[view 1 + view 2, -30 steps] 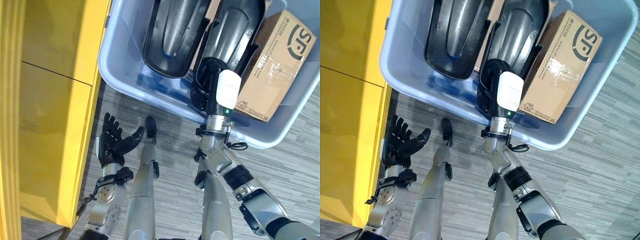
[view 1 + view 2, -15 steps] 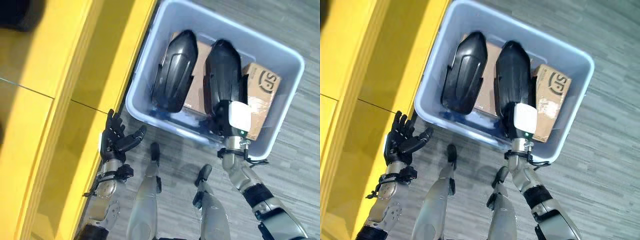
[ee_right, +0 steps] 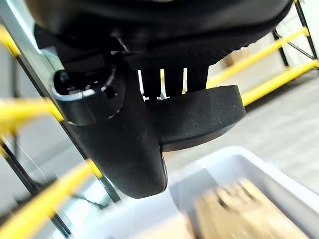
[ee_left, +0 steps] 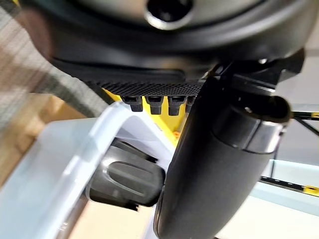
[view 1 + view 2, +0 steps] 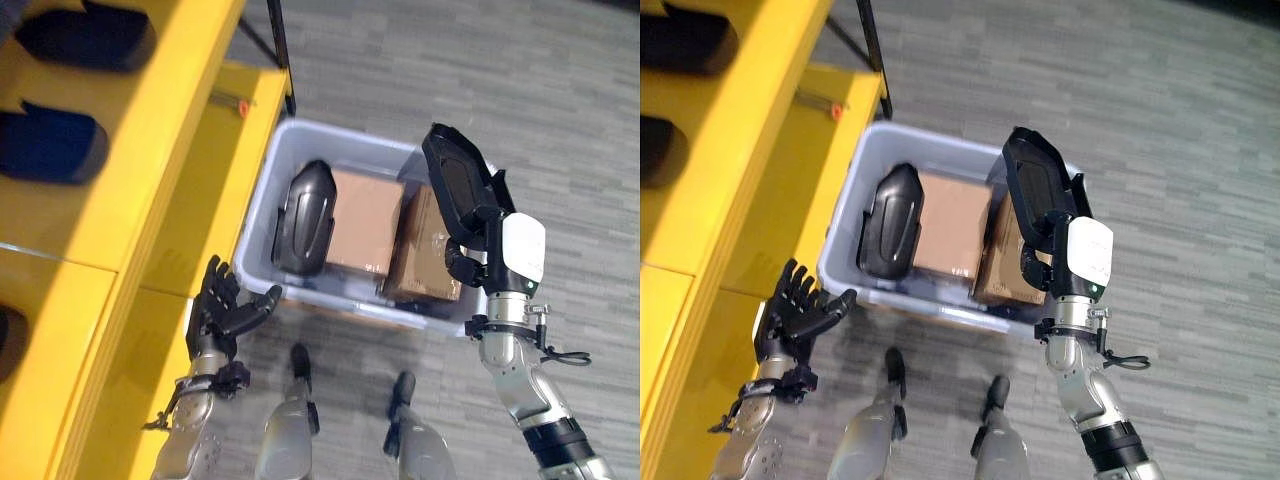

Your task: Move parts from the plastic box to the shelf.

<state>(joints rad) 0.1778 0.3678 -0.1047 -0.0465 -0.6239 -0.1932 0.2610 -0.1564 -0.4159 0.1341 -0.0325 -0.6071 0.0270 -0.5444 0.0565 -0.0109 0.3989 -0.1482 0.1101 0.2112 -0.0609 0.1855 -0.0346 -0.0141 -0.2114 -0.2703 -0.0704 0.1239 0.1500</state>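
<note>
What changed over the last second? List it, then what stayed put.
The right hand, fingers already closed on a black part, has lifted it up out of the box. The camera pulled back too, bringing the yellow shelf into view. Unchanged: the other black part and the cartons lie in the box; the left hand stays open beside it.

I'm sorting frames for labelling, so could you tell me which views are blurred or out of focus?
Right wrist view: the cardboard box and yellow shelf rails are smeared, while the right robot hand is sharper. Left wrist view: the left robot hand is soft and close. Left eye view: the plastic box and the held black part are fairly crisp.
</note>
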